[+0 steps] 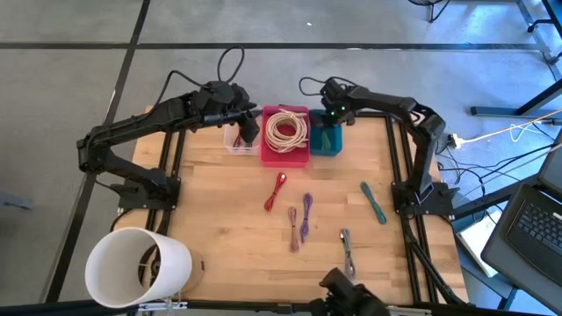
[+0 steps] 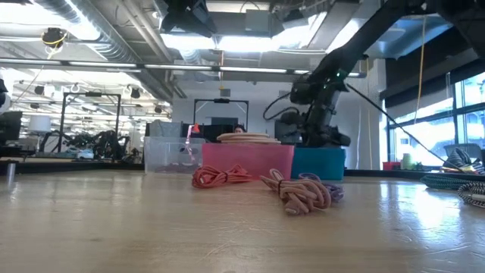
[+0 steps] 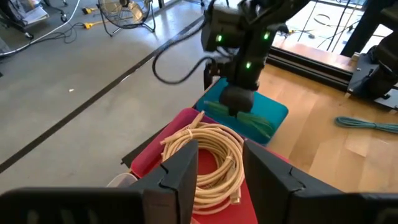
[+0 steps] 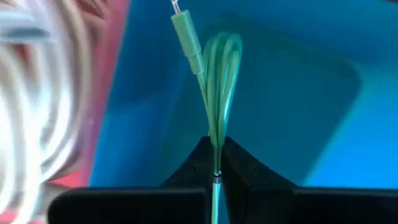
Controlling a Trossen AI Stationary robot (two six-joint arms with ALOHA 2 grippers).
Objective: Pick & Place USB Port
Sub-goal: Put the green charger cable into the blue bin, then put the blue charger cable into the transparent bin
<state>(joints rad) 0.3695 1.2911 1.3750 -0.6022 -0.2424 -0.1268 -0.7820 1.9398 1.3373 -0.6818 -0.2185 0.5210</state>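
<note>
The green cable is pinched in the right tool, whose two fingers are pressed together on the folded bundle, and it sits over the blue bin at the desk's far edge. In the right wrist view the bundle sticks out on both sides of the fingertips across the tool's own line, so its long axis lies crosswise to the tool's; its looped end and the plug lie farthest from the fingers, reaching out sideways over the bin floor. In the left wrist view the held green cable shows on both sides of the right tool, above the bin floor. The right arm is the only one in play for this cable: seen from above, its tool is directly over the blue bin. The drop, as I judge it, depends on the bundle being inside the bin walls rather than over the red bin next door, which holds a coil of cream cable. The left tool hovers with fingers spread over the clear bin and the red bin's near side, holding nothing. Further cables wait on the desk, among them another green one nearest the right arm.
</note>
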